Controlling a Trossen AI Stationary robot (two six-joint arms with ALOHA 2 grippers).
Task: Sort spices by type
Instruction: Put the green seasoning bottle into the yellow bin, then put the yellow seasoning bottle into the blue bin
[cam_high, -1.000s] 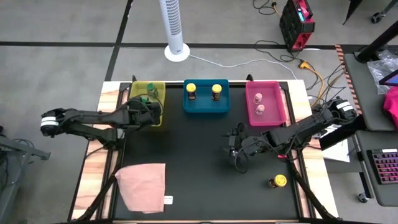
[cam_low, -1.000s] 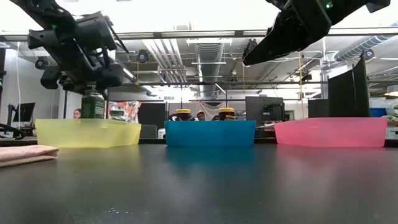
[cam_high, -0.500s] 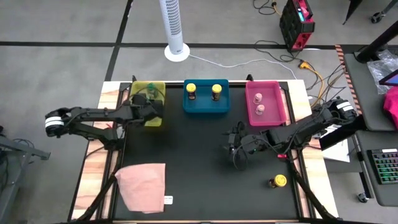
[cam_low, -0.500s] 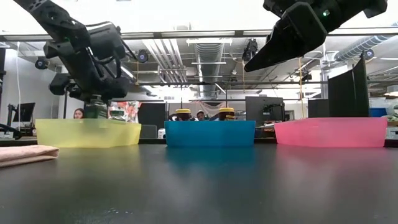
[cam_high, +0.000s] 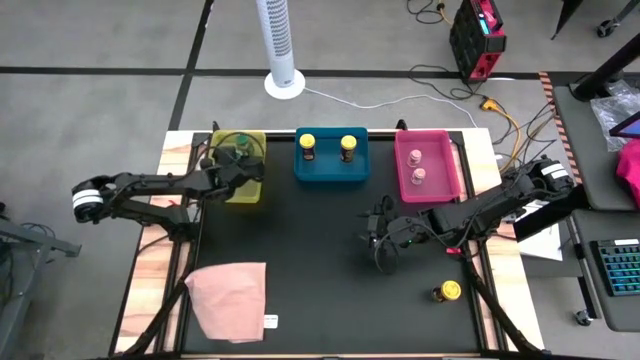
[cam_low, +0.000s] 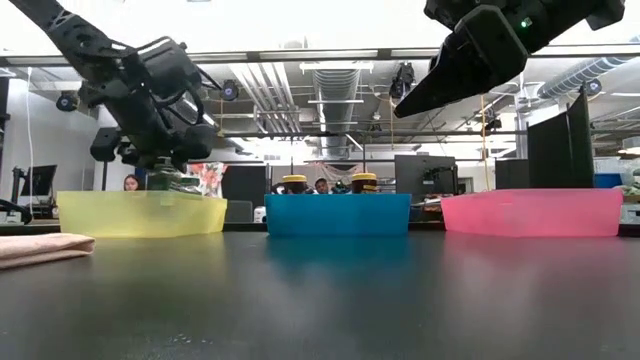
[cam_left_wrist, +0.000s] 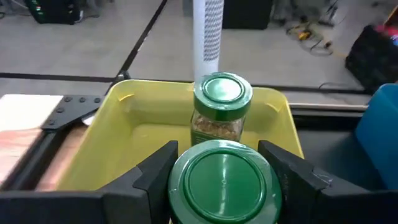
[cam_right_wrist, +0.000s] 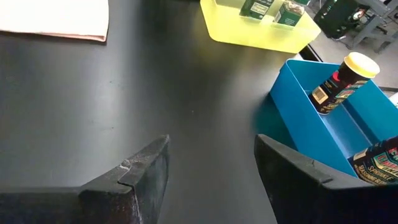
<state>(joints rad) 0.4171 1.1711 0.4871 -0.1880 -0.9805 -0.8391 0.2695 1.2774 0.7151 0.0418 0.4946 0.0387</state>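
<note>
Over the yellow bin, left gripper clasps a green-lidded jar.

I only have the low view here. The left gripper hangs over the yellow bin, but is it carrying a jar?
Observer: Yes. In the left wrist view the left gripper is shut on a green-lidded jar.
Operator: Anything already in that yellow bin?
Observer: One more green-lidded jar stands upright in it.
Operator: And the right gripper?
Observer: The right gripper hovers open and empty over the black mat.
Operator: Any jars left out?
Observer: One yellow-lidded jar lies on the mat near the right arm.
</note>
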